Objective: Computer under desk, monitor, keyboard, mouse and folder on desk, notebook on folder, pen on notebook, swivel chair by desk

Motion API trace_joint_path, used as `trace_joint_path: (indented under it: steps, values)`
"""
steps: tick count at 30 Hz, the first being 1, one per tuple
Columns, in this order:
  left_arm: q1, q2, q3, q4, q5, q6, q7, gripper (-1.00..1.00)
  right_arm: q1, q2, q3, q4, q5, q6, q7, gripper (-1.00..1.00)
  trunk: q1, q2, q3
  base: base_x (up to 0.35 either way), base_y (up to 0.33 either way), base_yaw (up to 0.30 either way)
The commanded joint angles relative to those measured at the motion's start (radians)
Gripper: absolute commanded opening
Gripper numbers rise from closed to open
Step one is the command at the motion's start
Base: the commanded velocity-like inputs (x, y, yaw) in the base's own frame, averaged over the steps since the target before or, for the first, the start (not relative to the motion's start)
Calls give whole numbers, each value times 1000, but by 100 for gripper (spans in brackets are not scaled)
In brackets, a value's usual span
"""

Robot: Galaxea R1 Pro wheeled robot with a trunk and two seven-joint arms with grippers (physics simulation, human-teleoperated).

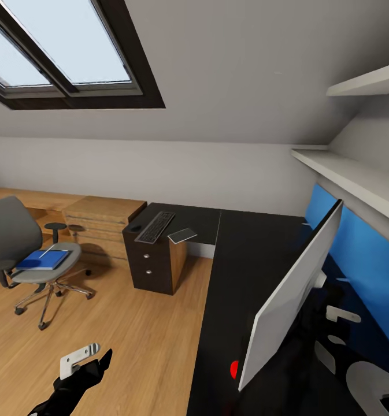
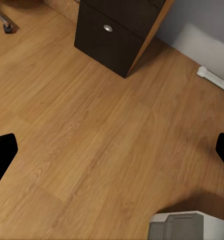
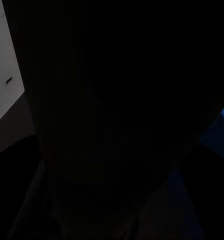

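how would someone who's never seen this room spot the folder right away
Look at the swivel chair standing on the wooden floor, left of the desk. The folder lies flat on its grey seat. It is the bright blue rectangle, with a thin pale stick resting across it.
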Motion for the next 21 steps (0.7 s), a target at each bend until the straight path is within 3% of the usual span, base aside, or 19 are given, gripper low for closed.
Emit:
trace_joint_path:
  steps: [1, 16, 21]
  values:
    - [0, -1, 2, -2, 6, 6, -3, 100, -1, 0, 6, -2, 1, -4, -3, -100, 1, -2, -2, 0, 0, -7]
    - [0, -2, 2, -2, 6, 6, -4, 100, -1, 1, 7, -2, 2, -5, -3, -100, 1, -2, 4, 0, 0, -203]
    - [0, -2, 2, -2, 6, 6, -4, 100, -1, 1, 7, -2, 2, -5, -3, -100, 1, -2, 5, 0, 0, -43]
